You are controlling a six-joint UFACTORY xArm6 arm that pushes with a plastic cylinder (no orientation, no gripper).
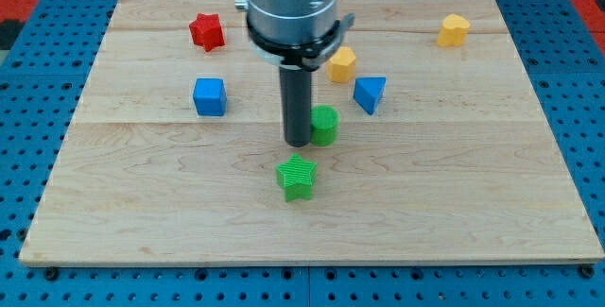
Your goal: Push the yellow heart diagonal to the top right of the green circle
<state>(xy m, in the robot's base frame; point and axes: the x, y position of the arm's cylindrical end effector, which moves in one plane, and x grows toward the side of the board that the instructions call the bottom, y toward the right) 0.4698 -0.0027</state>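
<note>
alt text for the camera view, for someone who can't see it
My tip rests on a wooden board just left of the green circle. A yellow heart sits far upper right; another yellow block lies nearer.

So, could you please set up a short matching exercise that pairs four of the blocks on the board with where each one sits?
Blocks:
1. red star
2. green star
3. blue cube
4. green circle

Places:
A. nearest the view's bottom, below my tip
B. touching or almost touching my tip, on its right in the view
C. toward the view's top left
D. left of my tip in the view, apart from it

Pairs: 1-C, 2-A, 3-D, 4-B
</note>
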